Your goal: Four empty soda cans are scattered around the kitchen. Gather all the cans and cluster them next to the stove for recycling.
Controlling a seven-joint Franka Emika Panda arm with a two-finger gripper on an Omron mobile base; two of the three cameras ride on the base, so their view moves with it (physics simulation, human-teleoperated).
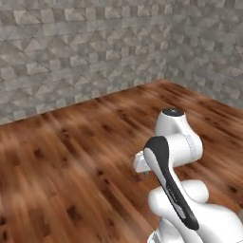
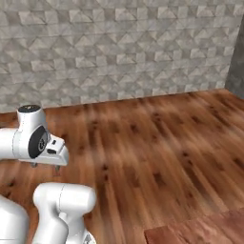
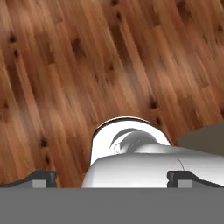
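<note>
Gripper (image 3: pixel 112 177): in the hand view two small dark fingertips (image 3: pixel 41 177) rise at the bottom edge, one at the far left and one at the far right, set well apart, so the jaws stand spread wide with nothing between them. The camera looks steeply down onto the floor.

Arm (image 1: pixel 173 156): white, smooth, rounded shells with dark joint caps and a dark curved band along one link. In the left base view it rises from the lower right and folds back on itself, the hand section jutting left from the upper link. In the right base view the same folded arm sits at lower left, a round dark-faced joint showing on its side. Whether any marking is on the shells cannot be read.

Floor (image 2: pixel 157 143): reddish-brown wood planks with dark knots and streaked grain, glossy in patches. It stretches from the robot to the walls.

Walls (image 1: pixel 80 47): grey stone tiles with a faceted, triangular relief, meeting at a corner in the upper right of the left base view. A darker flat grey panel (image 2: pixel 236 62) stands at the right edge of the right base view.

A flat reddish wood-grain surface (image 2: pixel 195 232) cuts into the lower right corner of the right base view; what it belongs to cannot be told.
</note>
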